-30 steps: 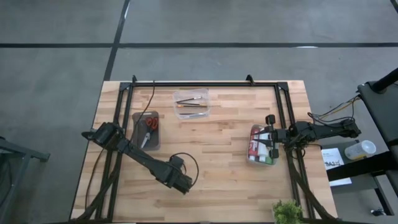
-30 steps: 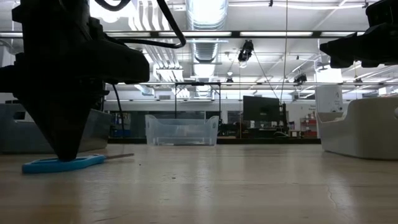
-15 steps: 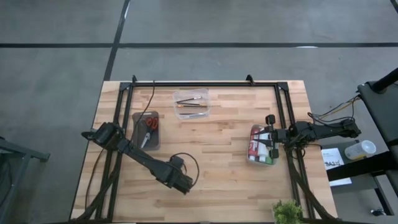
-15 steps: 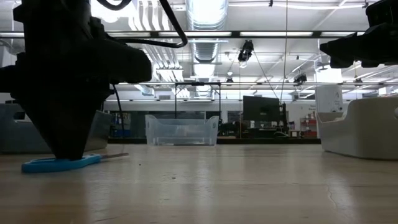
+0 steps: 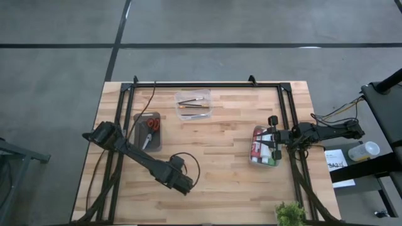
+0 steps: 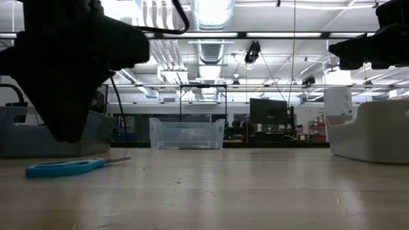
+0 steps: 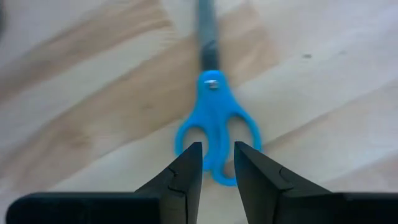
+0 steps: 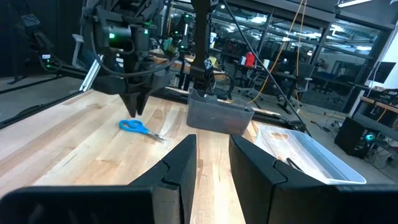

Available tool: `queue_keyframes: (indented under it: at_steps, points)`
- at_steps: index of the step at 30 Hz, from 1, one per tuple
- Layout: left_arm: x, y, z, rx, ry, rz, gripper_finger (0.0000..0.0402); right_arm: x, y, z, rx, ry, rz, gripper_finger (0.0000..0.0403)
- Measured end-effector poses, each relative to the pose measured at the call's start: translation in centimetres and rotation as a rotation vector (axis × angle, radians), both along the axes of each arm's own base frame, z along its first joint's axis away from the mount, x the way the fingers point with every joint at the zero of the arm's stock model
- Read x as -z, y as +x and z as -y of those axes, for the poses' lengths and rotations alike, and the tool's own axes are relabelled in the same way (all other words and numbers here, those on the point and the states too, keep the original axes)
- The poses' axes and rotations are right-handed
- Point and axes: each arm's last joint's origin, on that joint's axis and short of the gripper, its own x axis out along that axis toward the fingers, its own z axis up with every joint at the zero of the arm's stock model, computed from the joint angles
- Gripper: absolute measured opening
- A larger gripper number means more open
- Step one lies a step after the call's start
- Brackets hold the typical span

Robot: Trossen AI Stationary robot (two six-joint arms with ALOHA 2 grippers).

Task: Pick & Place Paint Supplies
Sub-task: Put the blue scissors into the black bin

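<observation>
While the left gripper hovers over blue scissors lying on the table, jaws slightly apart, nothing held: brushes in clear bin; bottles in bin beside right gripper, jaws apart, empty.

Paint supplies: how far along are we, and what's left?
Looks done: brushes lie in the clear bin, and paint bottles sit in the right-hand container by the open right gripper. In hand: nothing; the left gripper hangs open above the blue scissors lying on the table. Left: probably those scissors, perhaps into the gray bin with the red scissors.
</observation>
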Motion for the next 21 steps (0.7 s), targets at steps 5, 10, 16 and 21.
queue_keyframes:
  at_steps: [5, 10, 16, 21]
  points:
    - [0.0, -0.6, -0.4, -0.002, 0.031, -0.055, 0.0102, 0.0, 0.0, 0.0, 0.000, 0.000, 0.000, 0.0091]
    - [1.0, -1.2, -0.7, -0.019, 0.039, -0.073, 0.0102, 0.0, 0.0, 0.0, 0.000, 0.000, 0.000, 0.0091]
    - [2.3, -1.5, -0.8, -0.036, 0.005, -0.059, 0.0102, 0.0, 0.0, 0.0, 0.000, 0.000, 0.000, 0.0091]
    - [3.1, -1.8, -0.9, -0.033, -0.013, -0.049, 0.0102, 0.0, 0.0, 0.0, 0.000, 0.000, 0.000, 0.0091]
